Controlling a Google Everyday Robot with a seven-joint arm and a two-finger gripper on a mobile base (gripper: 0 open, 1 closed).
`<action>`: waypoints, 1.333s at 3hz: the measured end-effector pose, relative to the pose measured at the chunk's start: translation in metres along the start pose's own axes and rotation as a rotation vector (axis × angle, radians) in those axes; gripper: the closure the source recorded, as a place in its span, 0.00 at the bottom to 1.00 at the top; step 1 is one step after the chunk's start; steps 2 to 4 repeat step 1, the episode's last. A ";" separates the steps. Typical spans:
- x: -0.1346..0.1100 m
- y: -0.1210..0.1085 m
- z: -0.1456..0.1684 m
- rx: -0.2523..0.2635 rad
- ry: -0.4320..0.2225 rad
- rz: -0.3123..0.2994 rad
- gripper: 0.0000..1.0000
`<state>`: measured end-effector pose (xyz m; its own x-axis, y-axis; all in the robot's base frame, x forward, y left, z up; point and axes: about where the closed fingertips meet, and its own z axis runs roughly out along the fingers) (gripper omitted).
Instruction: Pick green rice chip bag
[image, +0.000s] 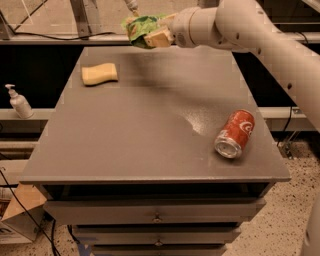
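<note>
The green rice chip bag (141, 28) is a crinkly bright-green pouch held in the air above the far edge of the grey table (145, 125). My gripper (154, 35) is shut on the bag, with its tan fingers (159, 37) clamped on the bag's right side. The white arm reaches in from the upper right. The bag is clear of the table top.
A yellow sponge-like block (99, 73) lies at the far left of the table. A red soda can (235, 133) lies on its side near the right edge. A soap dispenser bottle (19, 102) stands on a shelf to the left. Drawers sit below the table front.
</note>
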<state>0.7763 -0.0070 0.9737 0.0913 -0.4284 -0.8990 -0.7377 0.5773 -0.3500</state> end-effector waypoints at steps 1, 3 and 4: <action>-0.001 0.001 0.001 -0.001 -0.002 -0.011 1.00; -0.001 0.001 0.001 -0.001 -0.002 -0.011 1.00; -0.001 0.001 0.001 -0.001 -0.002 -0.011 1.00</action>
